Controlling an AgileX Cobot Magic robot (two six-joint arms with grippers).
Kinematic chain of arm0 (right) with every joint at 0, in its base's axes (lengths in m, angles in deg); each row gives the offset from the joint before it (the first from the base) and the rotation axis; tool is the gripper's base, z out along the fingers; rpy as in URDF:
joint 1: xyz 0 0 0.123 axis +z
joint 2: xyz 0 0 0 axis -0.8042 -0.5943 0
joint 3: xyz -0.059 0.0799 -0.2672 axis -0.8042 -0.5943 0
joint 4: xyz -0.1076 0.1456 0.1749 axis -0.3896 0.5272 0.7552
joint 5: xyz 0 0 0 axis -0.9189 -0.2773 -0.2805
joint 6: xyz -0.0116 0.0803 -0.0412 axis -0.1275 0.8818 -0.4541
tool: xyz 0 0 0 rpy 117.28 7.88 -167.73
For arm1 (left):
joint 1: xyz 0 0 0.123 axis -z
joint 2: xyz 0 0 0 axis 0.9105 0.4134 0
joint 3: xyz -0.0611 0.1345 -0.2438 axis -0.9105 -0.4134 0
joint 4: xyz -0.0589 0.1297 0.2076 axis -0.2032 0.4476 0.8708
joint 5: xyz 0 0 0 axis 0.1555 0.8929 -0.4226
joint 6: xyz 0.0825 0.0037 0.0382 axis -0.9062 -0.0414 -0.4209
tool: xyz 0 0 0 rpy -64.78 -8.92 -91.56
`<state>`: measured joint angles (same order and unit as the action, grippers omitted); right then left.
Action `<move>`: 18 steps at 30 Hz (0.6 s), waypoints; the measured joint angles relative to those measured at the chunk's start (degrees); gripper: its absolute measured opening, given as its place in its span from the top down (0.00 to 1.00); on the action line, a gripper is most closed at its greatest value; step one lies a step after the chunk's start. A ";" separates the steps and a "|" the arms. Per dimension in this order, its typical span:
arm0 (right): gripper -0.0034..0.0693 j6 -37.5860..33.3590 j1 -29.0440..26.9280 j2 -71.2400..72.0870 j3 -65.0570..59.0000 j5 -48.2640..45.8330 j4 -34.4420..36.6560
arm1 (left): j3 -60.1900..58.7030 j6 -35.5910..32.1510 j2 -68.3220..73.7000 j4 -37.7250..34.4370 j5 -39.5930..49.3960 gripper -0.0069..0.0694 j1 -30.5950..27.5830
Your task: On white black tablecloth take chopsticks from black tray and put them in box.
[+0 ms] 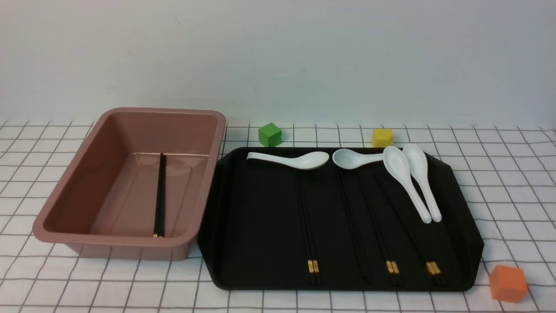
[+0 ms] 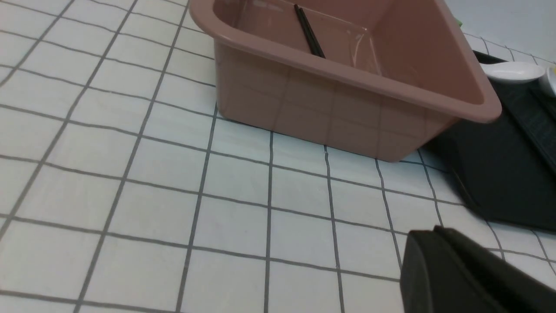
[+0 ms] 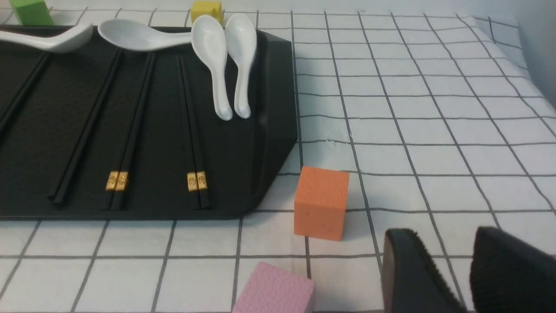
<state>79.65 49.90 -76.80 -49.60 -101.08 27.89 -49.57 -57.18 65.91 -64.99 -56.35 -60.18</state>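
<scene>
We note the chopsticks (image 3: 197,143) lie lengthwise on the tray (image 3: 269,143), nearer our right hand (image 3: 451,269), slightly open and empty.

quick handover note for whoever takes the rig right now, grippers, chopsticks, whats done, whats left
Right gripper: open, empty, low over the tablecloth near the orange cube.
Left gripper: only partly in view, shut, nothing seen held, near the box.
Done: one pair of chopsticks lies in the box.
Left: three gold-banded pairs plus one more dark stick or pair on the black tray. White spoons stay.
</scene>
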 joint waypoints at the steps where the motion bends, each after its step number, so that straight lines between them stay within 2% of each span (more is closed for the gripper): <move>1: 0.62 0.00 0.00 0.00 0.00 0.00 0.00 | 0.00 0.00 0.00 0.00 0.00 0.91 0.00; 18: 0.62 0.00 0.00 0.00 0.00 0.00 0.00 | 0.00 0.00 0.00 0.00 0.00 0.89 0.00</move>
<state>79.65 49.90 -76.80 -49.60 -101.08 27.89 -49.57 -57.18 65.91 -64.99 -56.35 -60.18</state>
